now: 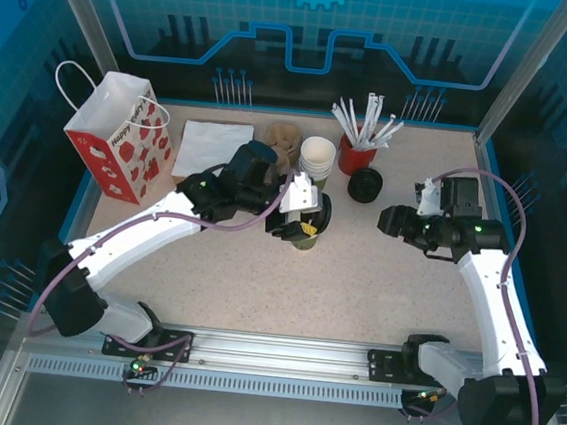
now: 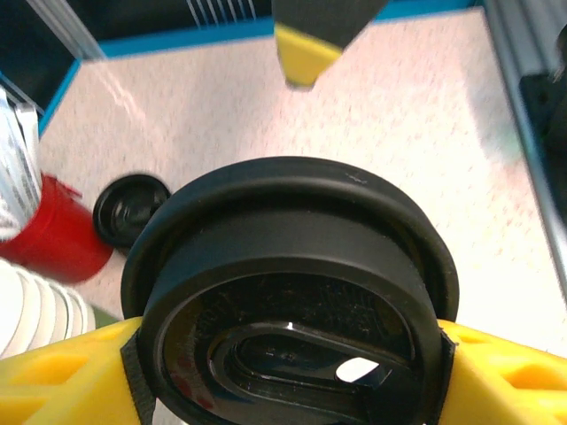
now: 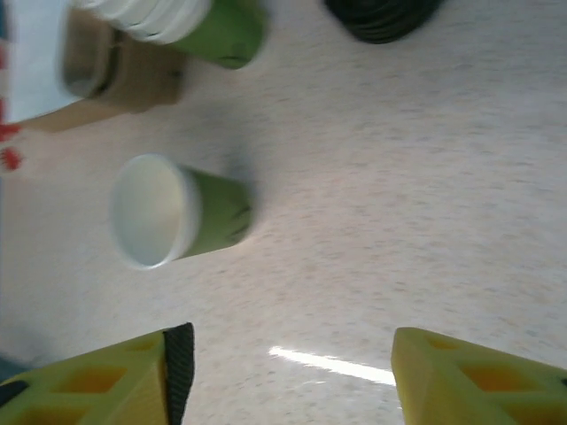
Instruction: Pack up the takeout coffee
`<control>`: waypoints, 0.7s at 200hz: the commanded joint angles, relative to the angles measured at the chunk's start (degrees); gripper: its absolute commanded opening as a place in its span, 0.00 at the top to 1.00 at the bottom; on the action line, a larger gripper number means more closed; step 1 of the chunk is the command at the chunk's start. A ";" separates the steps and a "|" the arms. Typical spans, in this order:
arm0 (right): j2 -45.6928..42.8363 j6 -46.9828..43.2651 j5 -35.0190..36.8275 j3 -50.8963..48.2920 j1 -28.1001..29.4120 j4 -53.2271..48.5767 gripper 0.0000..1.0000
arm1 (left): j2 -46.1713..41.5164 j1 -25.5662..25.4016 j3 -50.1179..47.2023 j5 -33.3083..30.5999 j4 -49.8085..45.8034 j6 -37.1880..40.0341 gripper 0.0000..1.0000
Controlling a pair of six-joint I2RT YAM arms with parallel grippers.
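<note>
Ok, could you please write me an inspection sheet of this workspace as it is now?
Surface: speckled beige table, nothing spilled seen.
Job's things: olive-green paper cup, upright, no lid on; black lid held close by it.
Clutter: red-and-white gift bag, white napkin, brown cardboard holder, stack of white-rimmed cups, red cup of straws, spare black lids.
End effectors: left end effector closing on the black lid; right end effector open, nothing between its fingers.
Cables: purple-grey cables run along both arms.
Surroundings: blue-lit enclosure walls; metal rail at the near edge.
</note>
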 commanded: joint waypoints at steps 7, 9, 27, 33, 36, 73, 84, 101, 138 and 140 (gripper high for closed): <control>0.29 -5.65 10.96 -0.72 -2.93 -1.69 0.23 | 5.39 -0.83 7.35 -8.06 -15.10 6.17 0.31; 0.32 -5.72 10.96 -0.70 -3.16 -1.58 0.21 | 5.90 -0.83 7.75 -8.39 -15.81 6.44 0.31; 0.00 -6.35 10.00 -1.29 -5.36 -0.05 0.07 | 9.21 -1.25 11.32 -10.93 -19.94 8.15 0.31; -0.17 -6.35 9.59 -1.57 -5.89 0.48 0.02 | 10.39 -1.35 12.43 -11.50 -21.23 8.66 0.31; -0.26 -6.35 9.37 -1.82 -6.26 0.71 0.00 | 11.02 -1.47 12.94 -11.88 -21.85 8.88 0.31; -0.94 -6.00 6.53 -4.19 -7.91 2.65 0.00 | 18.45 -2.62 20.31 -16.74 -28.65 11.37 0.32; -0.94 -6.00 6.10 -4.86 -8.01 2.92 0.00 | 20.82 -2.84 22.64 -18.34 -30.90 11.92 0.32; -0.97 -6.00 5.69 -5.81 -8.26 3.28 0.00 | 24.25 -3.24 26.19 -20.17 -34.06 12.99 0.32; -1.14 -6.00 4.59 -7.37 -8.66 4.11 0.00 | 29.55 -3.74 32.01 -23.21 -38.97 14.34 0.33; -1.16 -6.00 4.58 -7.44 -8.72 4.11 0.00 | 29.74 -3.74 32.24 -23.38 -39.13 14.37 0.33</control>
